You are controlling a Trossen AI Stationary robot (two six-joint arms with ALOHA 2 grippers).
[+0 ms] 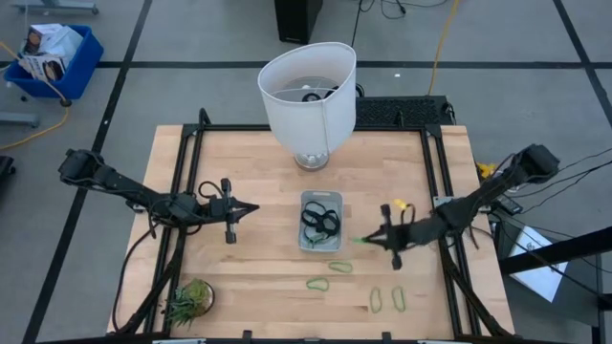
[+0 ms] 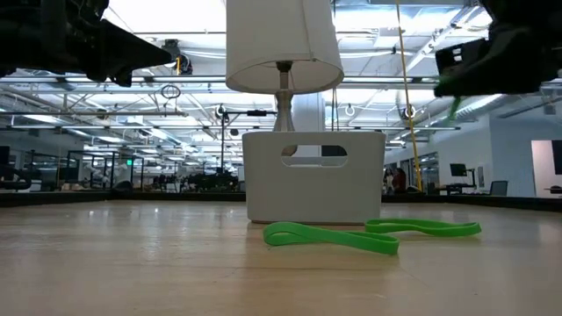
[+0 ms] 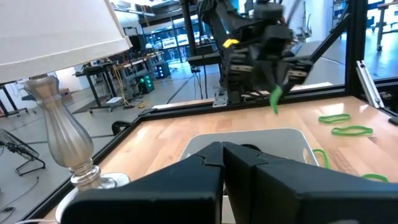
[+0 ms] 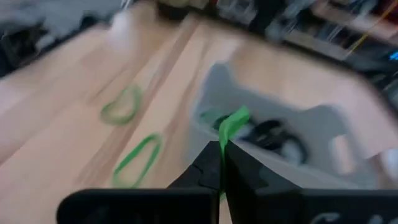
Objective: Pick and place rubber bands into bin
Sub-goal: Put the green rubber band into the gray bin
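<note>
The right hand (image 1: 368,239) is clenched on a light-green rubber band (image 4: 231,124), held in the air just beside the bin's (image 1: 308,243) right wall. The bin sits near the middle of the desk (image 1: 258,172) and holds dark bands (image 1: 320,220). Four more green bands (image 1: 316,283) lie on the desk toward its near edge. The left hand (image 1: 251,208), its fingers pressed together and holding nothing, hangs left of the bin. A white lampshade (image 1: 308,96) stands by the far edge, a spiky plant (image 1: 189,300) at the near left corner. No writing is readable.

No writing I can make out anywhere; the packets in the blue crate (image 1: 53,59) on the floor carry print too small to read
</note>
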